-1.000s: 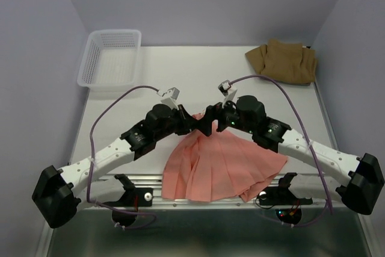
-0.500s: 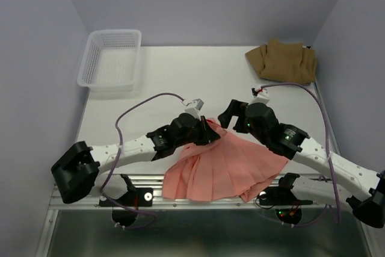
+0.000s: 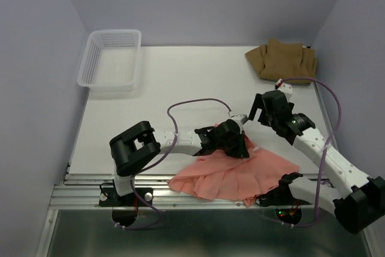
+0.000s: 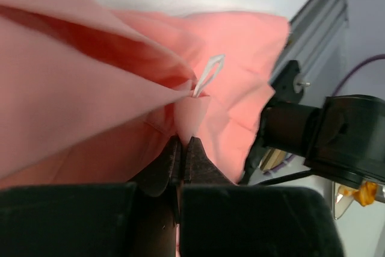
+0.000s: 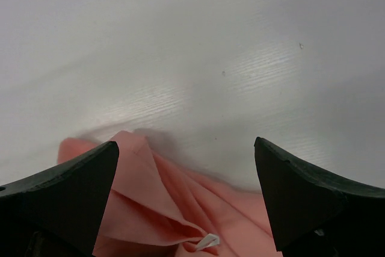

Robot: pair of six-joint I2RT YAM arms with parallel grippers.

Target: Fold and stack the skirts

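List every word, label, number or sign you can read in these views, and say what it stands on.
None: no text can be read in any view.
The white loop on the salmon-pink skirt is bare; no print shows on it.
The white basket and the tan skirt show no legible markings.

White table (image 3: 180, 76); lavender walls (image 3: 198, 4); aluminium rail (image 3: 84, 194) in front

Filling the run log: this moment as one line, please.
left gripper: shut on pink skirt | right gripper: open over its edge | tan skirt: far right corner
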